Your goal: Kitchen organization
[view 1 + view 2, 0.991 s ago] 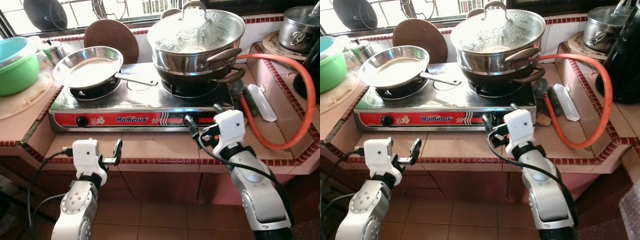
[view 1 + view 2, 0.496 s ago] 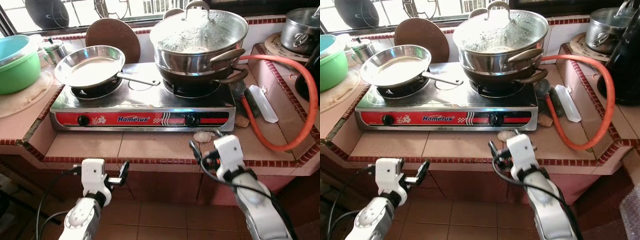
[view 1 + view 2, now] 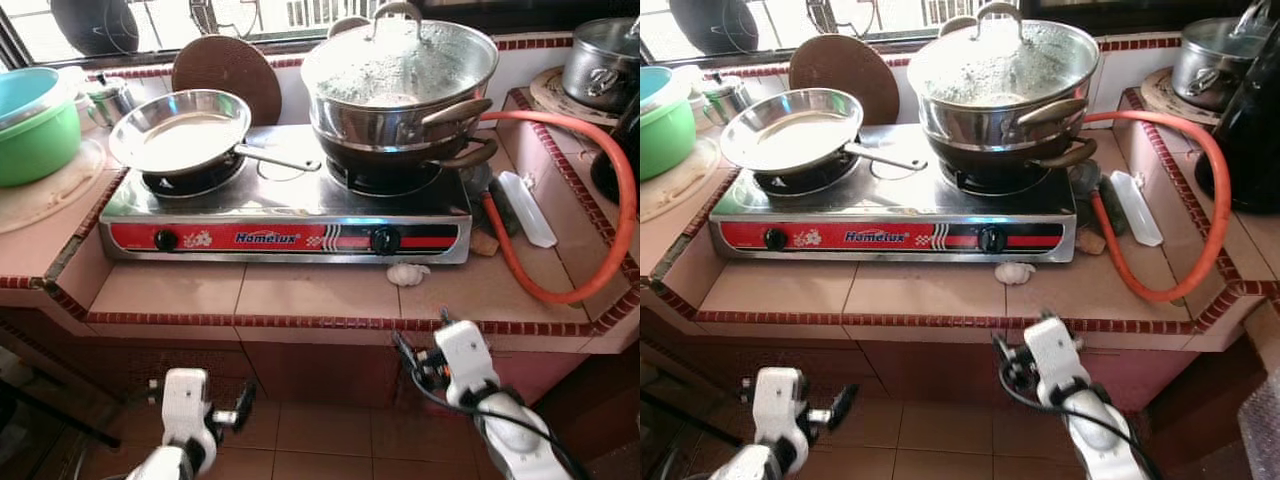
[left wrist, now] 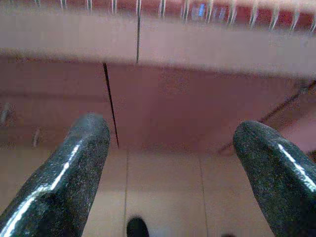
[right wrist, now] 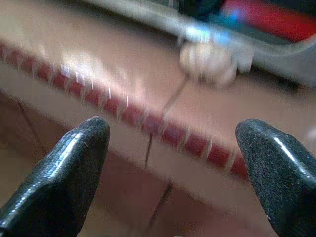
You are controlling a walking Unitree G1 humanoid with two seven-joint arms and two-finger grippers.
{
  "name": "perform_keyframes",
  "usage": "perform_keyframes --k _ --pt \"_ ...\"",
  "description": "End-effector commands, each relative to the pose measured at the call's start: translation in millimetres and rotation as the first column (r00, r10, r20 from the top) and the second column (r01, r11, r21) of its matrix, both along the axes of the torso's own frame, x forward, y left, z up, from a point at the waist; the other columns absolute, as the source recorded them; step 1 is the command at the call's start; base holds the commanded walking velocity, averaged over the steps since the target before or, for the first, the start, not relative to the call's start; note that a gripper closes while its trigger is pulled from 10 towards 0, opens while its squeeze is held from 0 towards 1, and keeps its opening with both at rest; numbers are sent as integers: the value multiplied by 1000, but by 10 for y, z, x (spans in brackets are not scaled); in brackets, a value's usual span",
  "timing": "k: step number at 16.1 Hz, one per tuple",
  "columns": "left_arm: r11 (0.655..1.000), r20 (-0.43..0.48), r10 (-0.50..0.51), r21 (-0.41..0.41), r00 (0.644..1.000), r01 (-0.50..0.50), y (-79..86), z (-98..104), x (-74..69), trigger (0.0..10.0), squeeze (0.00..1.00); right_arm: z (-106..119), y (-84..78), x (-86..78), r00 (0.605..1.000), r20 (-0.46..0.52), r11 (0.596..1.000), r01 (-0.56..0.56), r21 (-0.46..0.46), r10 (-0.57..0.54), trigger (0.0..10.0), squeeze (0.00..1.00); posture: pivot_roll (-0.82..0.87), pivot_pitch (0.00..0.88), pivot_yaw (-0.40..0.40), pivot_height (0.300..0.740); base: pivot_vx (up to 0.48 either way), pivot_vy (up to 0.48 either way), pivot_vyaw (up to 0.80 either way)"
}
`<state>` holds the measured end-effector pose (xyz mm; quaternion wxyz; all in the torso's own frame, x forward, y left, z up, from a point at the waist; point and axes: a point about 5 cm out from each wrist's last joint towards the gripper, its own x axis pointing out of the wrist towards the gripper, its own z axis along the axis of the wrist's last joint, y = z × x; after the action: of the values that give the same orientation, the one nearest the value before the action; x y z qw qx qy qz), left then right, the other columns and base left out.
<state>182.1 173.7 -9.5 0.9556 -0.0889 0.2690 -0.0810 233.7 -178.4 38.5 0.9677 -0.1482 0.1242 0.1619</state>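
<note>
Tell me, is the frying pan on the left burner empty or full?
Empty. The frying pan sits upright on the stove, and its bare shiny bottom shows, with no food in it.

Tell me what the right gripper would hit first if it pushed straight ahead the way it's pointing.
Likely the red-tiled counter edge: the open right gripper points at it from just below. The garlic bulb lies farther back by the stove; depth is unclear.
</note>
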Motion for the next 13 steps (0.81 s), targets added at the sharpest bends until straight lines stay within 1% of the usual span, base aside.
perform_keyframes --k 1,2,3,4,5,6,7,8,9,10,11,13 --pt "1000 -51 1 17 999 0 79 -74 -50 10000 0 -98 -30 -46 999 -37 1000 -1 -5 1 10000 0 -186 92 82 740 0 0 0" --pt "1000 -104 -18 11 994 19 68 -134 -73 10000 0 -216 -79 -89 996 -91 1000 11 -10 -12 10000 0 -185 93 79 740 0 0 0" --pt "999 -122 -46 22 992 49 58 -179 -72 10000 0 -306 -116 -117 991 -130 1000 22 -22 -25 10000 0 -182 94 80 740 0 0 0" --pt "998 -132 -49 29 990 53 56 -215 -64 10000 0 -351 -128 -123 988 -153 999 30 -21 -32 10000 0 -182 94 80 740 0 0 0" --pt "998 -138 -56 34 989 61 55 -264 -23 10000 0 -395 -130 -113 985 -171 999 36 -18 -39 10000 0 -181 99 80 740 0 0 0" --pt "997 -144 -59 34 988 64 56 -288 -4 10000 0 -404 -126 -106 984 -174 999 34 -18 -36 10000 0 -181 99 80 740 0 0 0" --pt "997 -151 -57 42 987 64 62 -321 50 10000 0 -441 -119 -90 980 -193 999 44 -11 -45 10000 0 -178 101 80 740 0 0 0" --pt "993 -168 -78 70 983 91 38 -371 131 10000 0 -490 -106 -54 974 -220 998 61 1 -59 10000 0 -180 101 75 740 0 0 0" --pt "993 -173 -81 72 982 95 33 -380 144 10000 0 -499 -104 -45 973 -224 998 63 1 -61 10000 0 -180 101 75 740 0 0 0" --pt "990 -201 -102 72 974 118 -35 -428 213 10000 0 -567 -80 3 961 -265 997 82 13 -75 10000 0 -183 98 74 740 0 0 0" --pt "983 -211 -137 91 968 159 -94 -453 269 10000 0 -611 -45 37 957 -281 998 66 -2 -64 10000 0 -189 95 72 740 0 0 0" --pt "971 -245 -169 127 955 204 -153 -495 312 10000 0 -671 1 59 947 -315 999 51 -15 -53 10000 0 -191 90 73 740 0 0 0"
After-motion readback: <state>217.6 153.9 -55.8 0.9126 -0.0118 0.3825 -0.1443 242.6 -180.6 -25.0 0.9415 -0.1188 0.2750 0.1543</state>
